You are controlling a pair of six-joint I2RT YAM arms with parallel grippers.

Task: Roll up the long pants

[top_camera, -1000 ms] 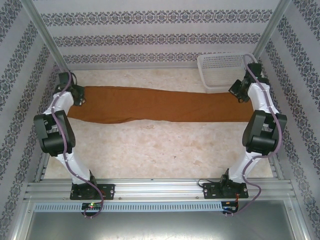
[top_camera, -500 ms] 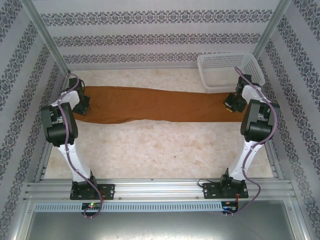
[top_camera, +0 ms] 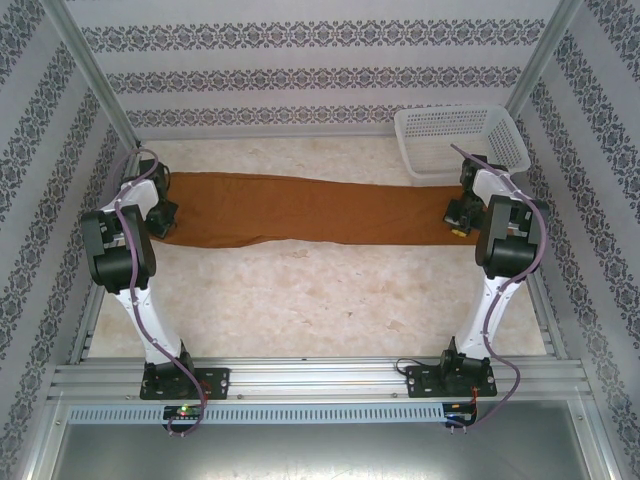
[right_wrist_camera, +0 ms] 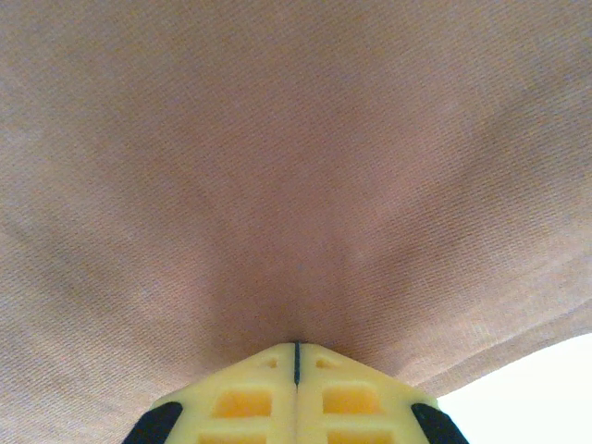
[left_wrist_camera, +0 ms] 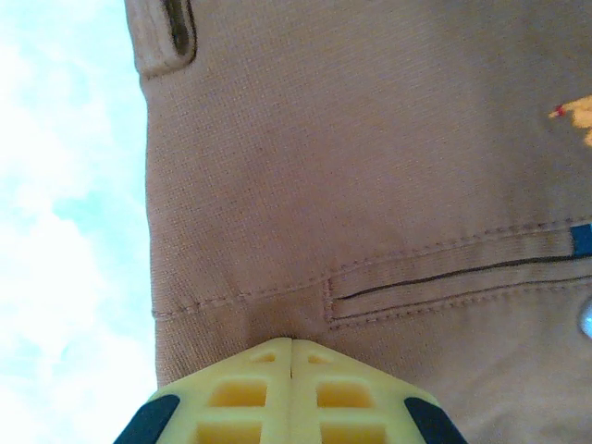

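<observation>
Pants stretched flat, left gripper lowering over waist end, right gripper lowering over leg end.

Left gripper, its yellow fingers pressed together at the lower edge, just over the flat rust-brown cloth of the long pants. A stitched welt pocket runs just above the fingertips toward a pale button at the right edge. A belt loop lies at top left, beside the pale table.
</observation>
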